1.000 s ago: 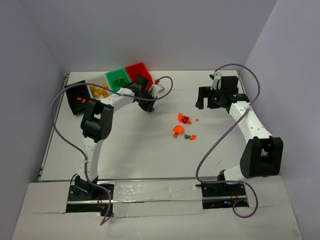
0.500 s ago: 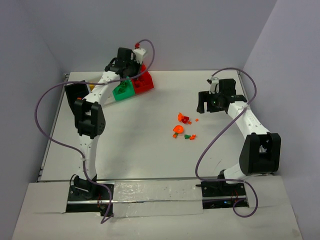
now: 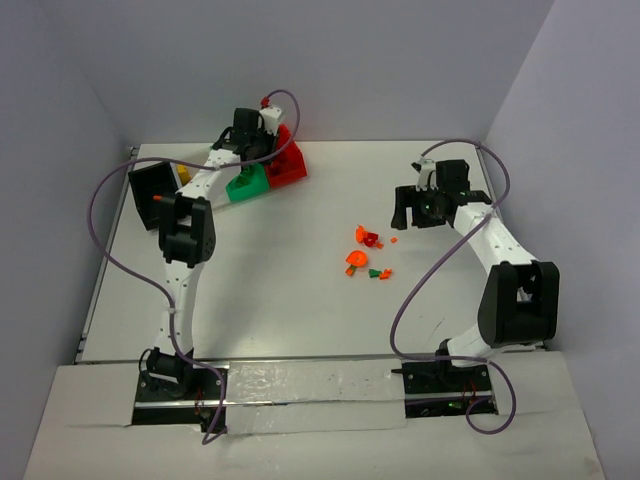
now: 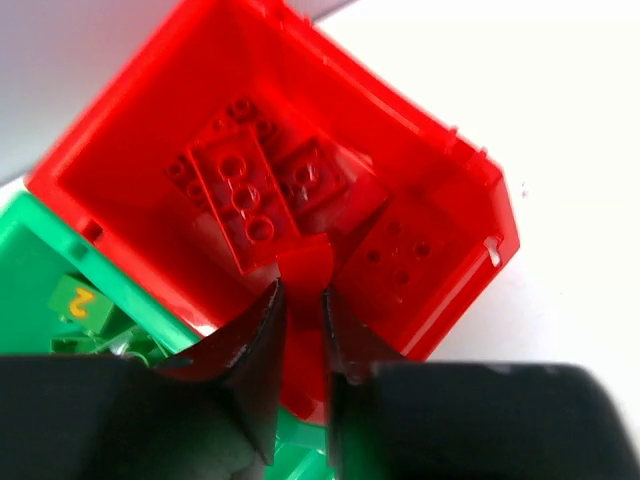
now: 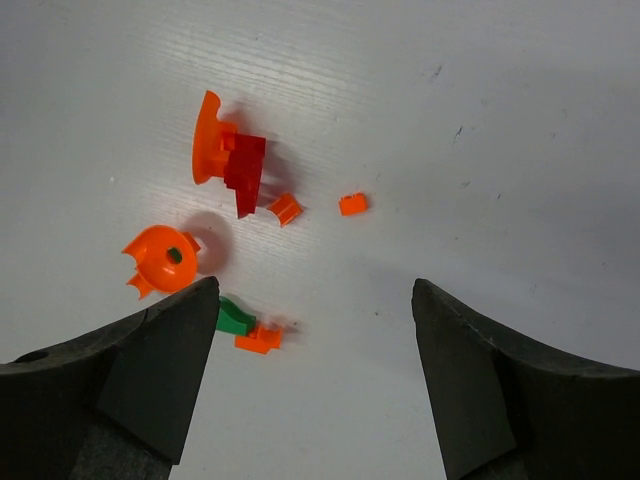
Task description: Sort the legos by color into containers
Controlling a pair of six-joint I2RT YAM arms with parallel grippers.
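Left gripper (image 4: 300, 295): hovering over the red bin (image 4: 470, 190), its fingers standing narrowly apart with red showing in the gap (pinching a piece or not, I cannot tell).
Red bin: sitting at the table's (image 3: 300, 300) far left, touching the green bin (image 4: 30, 270) and holding red bricks (image 4: 245, 195).
Right gripper (image 5: 315, 290): hovering with jaws spread wide and nothing between them.
Loose legos (image 5: 165, 258): lying mid-table below the right gripper, mostly orange with one red and one green, well apart from the bins.

Bright, even light; soft shadows; mostly sharp
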